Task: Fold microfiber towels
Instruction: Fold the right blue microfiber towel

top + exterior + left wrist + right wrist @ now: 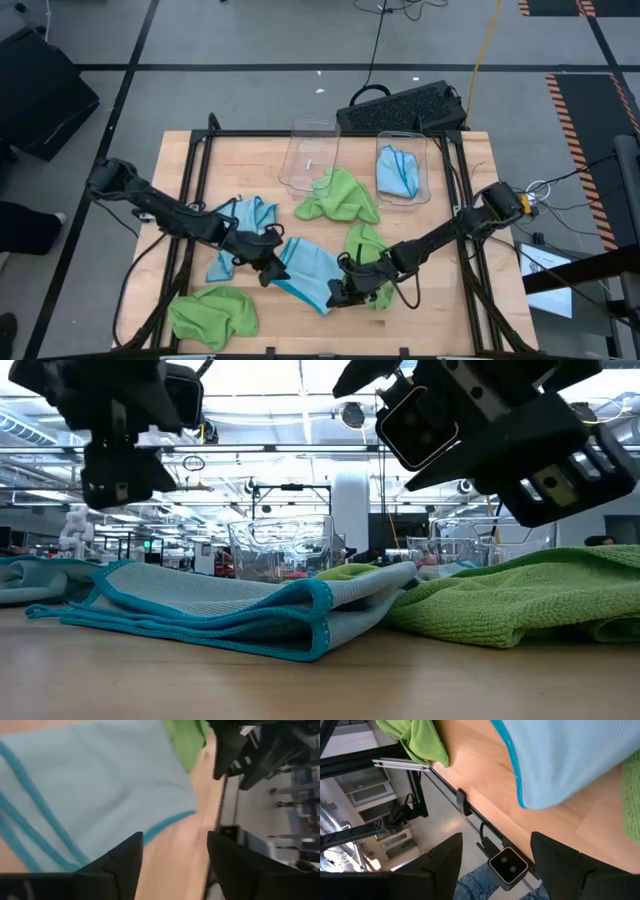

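From above, a folded light blue towel [308,272] lies on the table [440,310] between the left gripper [268,272] and right gripper [342,292], at table level it rests flat under both, and each wrist view shows empty, parted fingers.

Table [250,150] is viewed from above at an angle in the high view; whole top and both arms are taken in. Low view is set at tabletop height, facing level across the wood into the room, very close to the folded light blue towel [230,615]. The same towel [308,268] is shared with the high view. Each wrist view is aimed at a slant past its own fingers, close above that towel [95,795] [570,755].
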